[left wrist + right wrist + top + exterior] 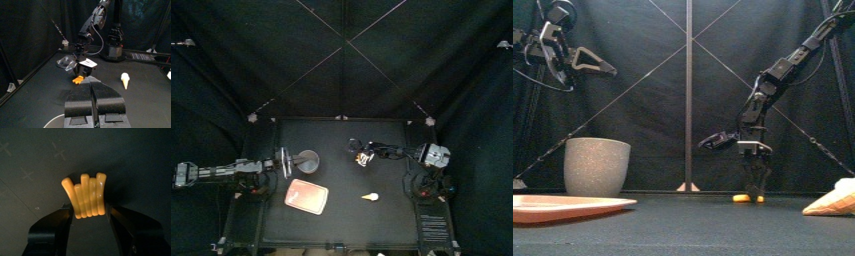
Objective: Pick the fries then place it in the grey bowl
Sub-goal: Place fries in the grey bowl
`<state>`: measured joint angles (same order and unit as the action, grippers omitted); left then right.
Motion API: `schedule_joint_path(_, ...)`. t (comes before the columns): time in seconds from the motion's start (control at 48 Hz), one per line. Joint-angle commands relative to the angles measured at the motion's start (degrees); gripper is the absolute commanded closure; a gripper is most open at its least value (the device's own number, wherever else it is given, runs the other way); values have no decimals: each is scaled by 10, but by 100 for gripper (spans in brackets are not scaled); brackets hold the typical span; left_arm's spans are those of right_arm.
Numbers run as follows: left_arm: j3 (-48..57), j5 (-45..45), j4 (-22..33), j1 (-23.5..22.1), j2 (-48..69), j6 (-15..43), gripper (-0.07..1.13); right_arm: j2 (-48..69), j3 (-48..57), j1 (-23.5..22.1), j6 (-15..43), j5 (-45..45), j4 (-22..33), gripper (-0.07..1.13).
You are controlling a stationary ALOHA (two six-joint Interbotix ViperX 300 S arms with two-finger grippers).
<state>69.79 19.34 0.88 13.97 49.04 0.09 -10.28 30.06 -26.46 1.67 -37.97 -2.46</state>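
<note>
The fries point(85, 195), a fused bundle of glossy orange-yellow sticks, sit at about 1 o'clock on the bench point(345, 225), pinched at their lower end between the jaws of the right end effector point(88, 212). At their 9 o'clock stands the tall grey speckled cup point(597, 165), with the left end effector point(93, 100), jaws pressed together and empty, raised just beside it. A pink tray point(307, 196) lies at their 8 o'clock, a pale cone toy point(370, 197) at 6 o'clock.

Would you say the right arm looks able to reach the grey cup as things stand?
Probably yes. The table between the right gripper, closed around the fries, and the grey cup is bare. The left gripper hangs close beside the cup's far side, which may crowd the drop.
</note>
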Motion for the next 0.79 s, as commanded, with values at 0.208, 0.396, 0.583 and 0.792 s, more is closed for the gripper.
schedule_joint_path(0.208, -8, 6, 1, 2, -2, -1, 101, 38, -83, 47, 3, 22, 6, 23)
schedule_joint_path(0.396, -7, 10, 1, 2, -2, -2, 101, 38, -165, 83, 2, 89, 4, 23)
schedule_joint_path(0.583, -8, 9, 0, 2, -1, -2, 101, 8, -228, 118, 0, 177, 8, 23)
schedule_joint_path(0.792, -7, 10, 1, 4, -2, -2, 101, -45, -272, 143, 5, 278, 18, 23)
